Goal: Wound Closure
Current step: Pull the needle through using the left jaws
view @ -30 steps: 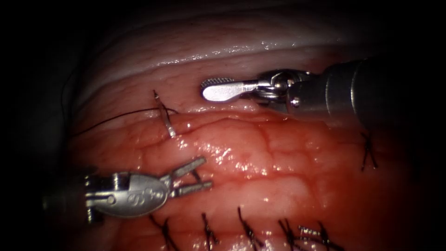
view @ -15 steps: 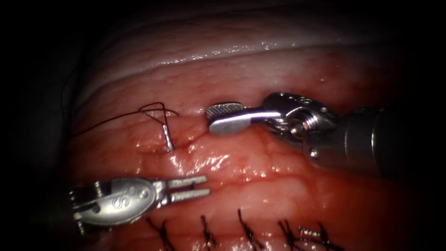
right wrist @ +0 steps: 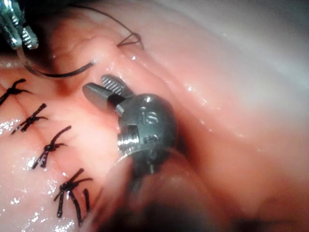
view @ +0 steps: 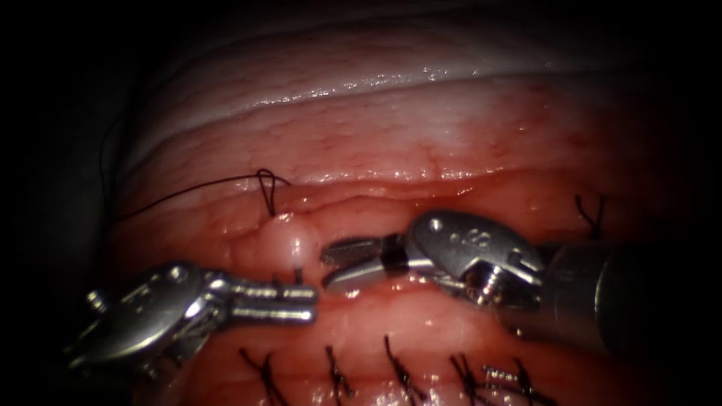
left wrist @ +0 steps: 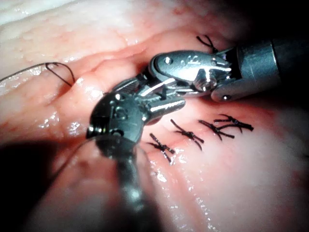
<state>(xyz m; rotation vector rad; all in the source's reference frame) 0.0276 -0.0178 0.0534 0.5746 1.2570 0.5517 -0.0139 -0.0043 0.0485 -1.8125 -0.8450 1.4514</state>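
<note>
Now, at 8 o'clock in the endoscope view, your left tool point(view: 311, 302) has its fingers pressed together on the needle point(right wrist: 53, 75) near one end. The rest of its curve runs into a raised bump of the tissue point(view: 421, 135) just above those fingers. At 10 o'clock the thread point(view: 188, 189) crosses the tissue, forms a small loop and enters the tissue beside the cut point(view: 376, 192). Just right of centre, your right tool point(view: 331, 265) has its fingers slightly spread and holds nothing, its tips close to the bump. Finished stitches point(view: 398, 368) line up at 6 o'clock.
</note>
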